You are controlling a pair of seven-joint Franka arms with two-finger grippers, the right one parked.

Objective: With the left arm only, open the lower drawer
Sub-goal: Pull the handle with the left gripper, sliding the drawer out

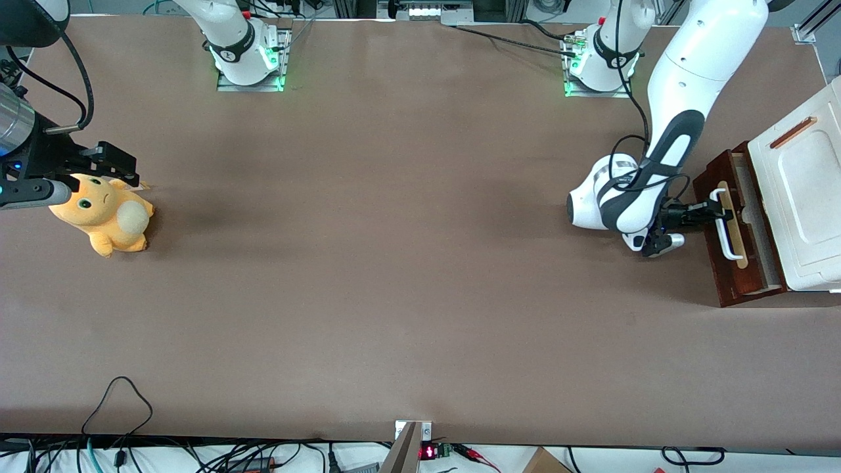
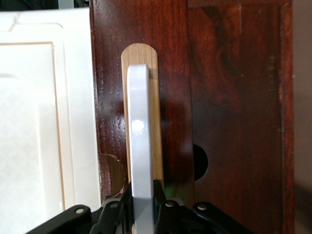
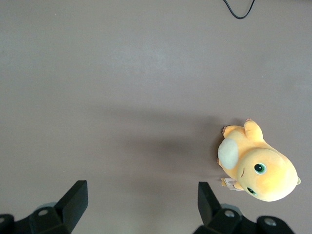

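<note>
Left arm point(image 1: 683, 72) bent low, gripper point(image 1: 713, 209) clamped on the white handle point(image 2: 141, 146).

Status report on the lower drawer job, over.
Left arm's tool at the white handle, fingers closed around it. Lower drawer partly out from under the white cabinet top. Nothing in front blocking it.

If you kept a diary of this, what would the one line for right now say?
left arm: at drawer front | gripper: shut on white handle | lower drawer: partly out | stage: pulling
</note>
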